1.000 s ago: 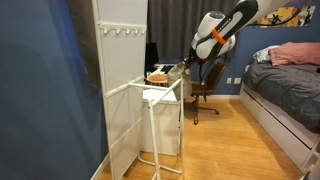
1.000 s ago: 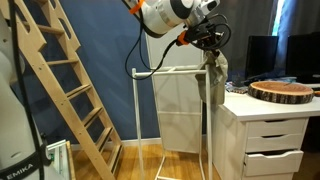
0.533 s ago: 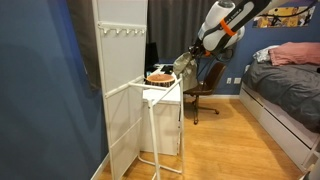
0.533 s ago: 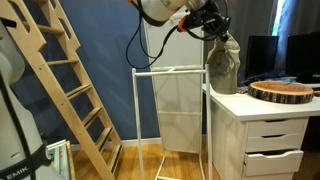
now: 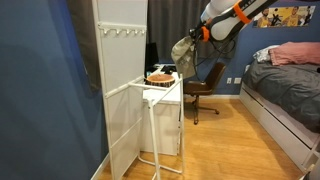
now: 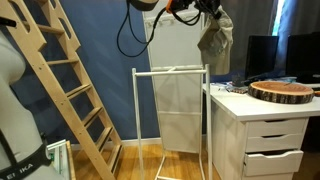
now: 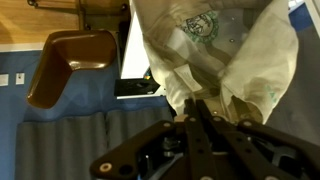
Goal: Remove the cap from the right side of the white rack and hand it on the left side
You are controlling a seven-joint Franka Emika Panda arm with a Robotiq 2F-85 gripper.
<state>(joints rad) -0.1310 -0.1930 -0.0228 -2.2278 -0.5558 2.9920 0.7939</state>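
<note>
The cap [image 6: 215, 40] hangs pinched in the gripper [image 7: 193, 107], above the white rack [image 6: 170, 68] at one o'clock from its top bar, not touching it. A drawer unit [image 6: 265, 130] stands at the rack's three o'clock, a round slab [image 6: 283, 91] on top. A ladder [image 6: 70, 95] leans at the rack's nine o'clock.

Blue walls [image 5: 45, 90], wood floor [image 5: 225, 140], bed [image 5: 285, 85]
</note>
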